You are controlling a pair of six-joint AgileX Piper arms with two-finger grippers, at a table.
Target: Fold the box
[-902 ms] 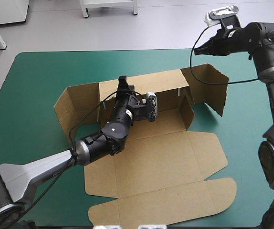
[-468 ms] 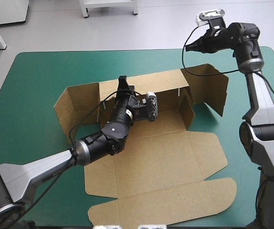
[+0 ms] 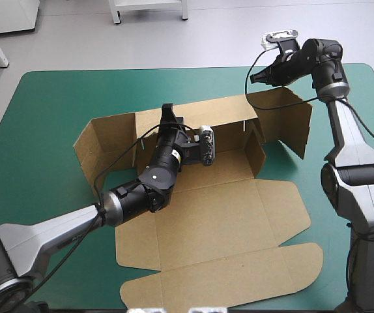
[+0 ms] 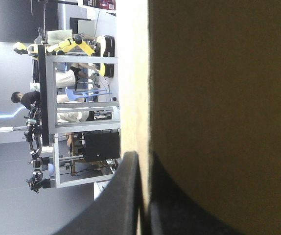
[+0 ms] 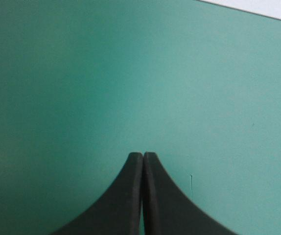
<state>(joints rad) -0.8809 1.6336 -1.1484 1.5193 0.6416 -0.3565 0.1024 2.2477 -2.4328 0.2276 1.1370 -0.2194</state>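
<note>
The brown box [image 3: 226, 215] lies in the middle of the teal-green counter [image 3: 50, 117], half built. Its far wall stands up, side flaps rise at both ends, and the wide lid panel with rounded tabs lies flat toward the near edge. The left gripper [image 3: 167, 111] has its black fingers pinched on the far wall's top edge. The right gripper [image 3: 255, 78] hovers above the counter by the far right flap, fingers pressed together, empty.

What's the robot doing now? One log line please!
left gripper: shut on box back wall | right gripper: shut, empty, over cover by far right flap | box: back wall up, lid flat
</note>
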